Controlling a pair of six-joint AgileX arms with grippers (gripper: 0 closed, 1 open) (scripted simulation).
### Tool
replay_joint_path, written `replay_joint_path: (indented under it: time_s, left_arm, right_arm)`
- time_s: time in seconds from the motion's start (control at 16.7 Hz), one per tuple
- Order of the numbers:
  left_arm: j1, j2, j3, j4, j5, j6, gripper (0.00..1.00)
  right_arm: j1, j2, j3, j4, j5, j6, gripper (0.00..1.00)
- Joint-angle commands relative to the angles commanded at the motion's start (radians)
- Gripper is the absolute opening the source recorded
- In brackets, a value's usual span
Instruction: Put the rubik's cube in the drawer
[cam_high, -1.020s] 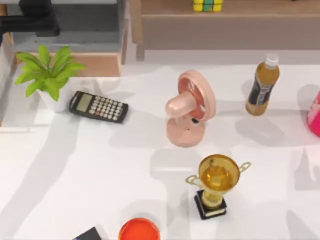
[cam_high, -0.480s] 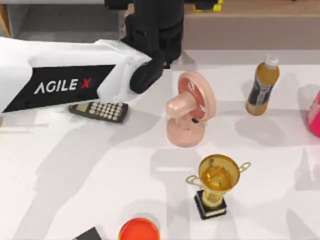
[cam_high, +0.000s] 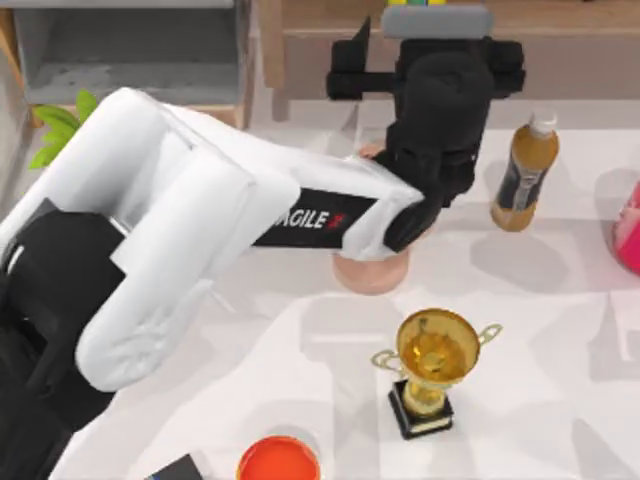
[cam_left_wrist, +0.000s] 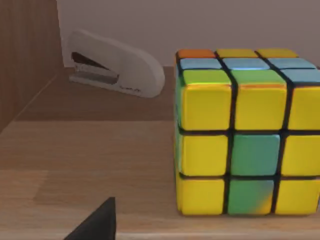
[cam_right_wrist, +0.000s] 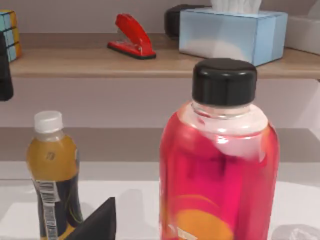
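Note:
The rubik's cube (cam_left_wrist: 247, 132) stands on the brown wooden shelf (cam_left_wrist: 90, 160), close in front of the left wrist camera, with yellow and green tiles facing it. In the top view a sliver of the cube (cam_high: 412, 2) shows at the upper edge. My left arm reaches from the lower left across the table, and my left gripper (cam_high: 428, 28) is at the shelf's front, right by the cube. The drawer (cam_high: 130, 60) stands pulled out at the top left, its grey floor bare. My right gripper (cam_right_wrist: 97, 222) is parked at the table's right side.
The pink fan (cam_high: 370, 270) sits under my left forearm. A tea bottle (cam_high: 525, 175), a gold trophy (cam_high: 433, 365), a pink bottle (cam_high: 630, 230), an orange bowl (cam_high: 278, 460) and a plant (cam_high: 55, 135) stand around. The shelf carries a white stapler (cam_left_wrist: 117, 70), red stapler (cam_right_wrist: 131, 36) and tissue box (cam_right_wrist: 232, 32).
My left arm has swung from the drawer at the top left across to the right. It now reaches over the fan to the shelf by the cube and covers the calculator.

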Motion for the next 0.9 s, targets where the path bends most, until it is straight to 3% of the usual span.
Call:
replay_joint_path:
  time_s: [0.54,0.9]
  left_arm:
    - [0.001,0.015,0.024,-0.007,0.001,0.0,1.0]
    - [0.031,0.083,0.196,-0.103,0.031,0.001,1.0]
  right_arm:
    - [0.0,0.0,0.0,0.0,0.0,0.0,1.0]
    - [0.0,0.0,0.0,0.0,0.0,0.0,1.0]
